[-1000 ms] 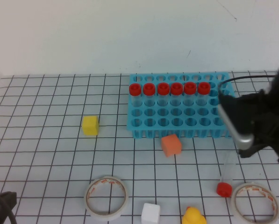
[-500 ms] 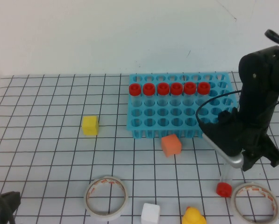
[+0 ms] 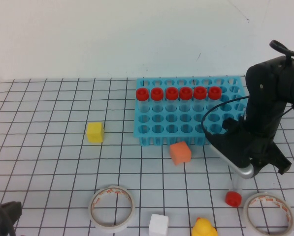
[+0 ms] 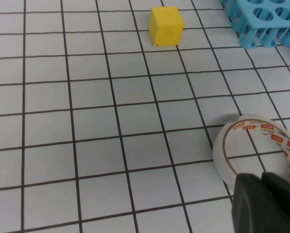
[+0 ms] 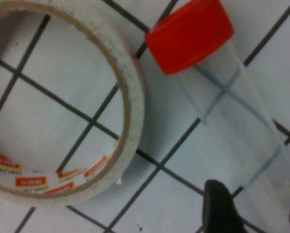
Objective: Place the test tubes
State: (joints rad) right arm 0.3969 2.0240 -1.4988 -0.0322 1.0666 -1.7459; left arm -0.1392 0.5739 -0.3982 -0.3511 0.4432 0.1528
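Note:
A clear test tube (image 3: 234, 191) with a red cap (image 5: 189, 35) lies on the grid mat at the front right. My right gripper (image 3: 246, 173) hangs just over its closed end. In the right wrist view the right gripper (image 5: 259, 208) is open, one finger on each side of the tube (image 5: 232, 116) and not pressing on it. Behind stands the blue rack (image 3: 186, 123), with several red-capped tubes (image 3: 179, 93) upright in its back row. My left gripper (image 3: 1, 216) sits shut at the near left corner, also seen as dark fingers (image 4: 266, 204).
A tape roll (image 3: 267, 212) lies right beside the tube's cap, also in the right wrist view (image 5: 62, 107). A second tape roll (image 3: 112, 206) lies near the left gripper. An orange cube (image 3: 180, 153), a yellow cube (image 3: 95, 132), a white cube (image 3: 158, 224) and a yellow duck (image 3: 204, 228) are scattered about.
The right arm has swung in from the right edge and come down over the lying tube, and its jaws have opened. The left arm has not moved.

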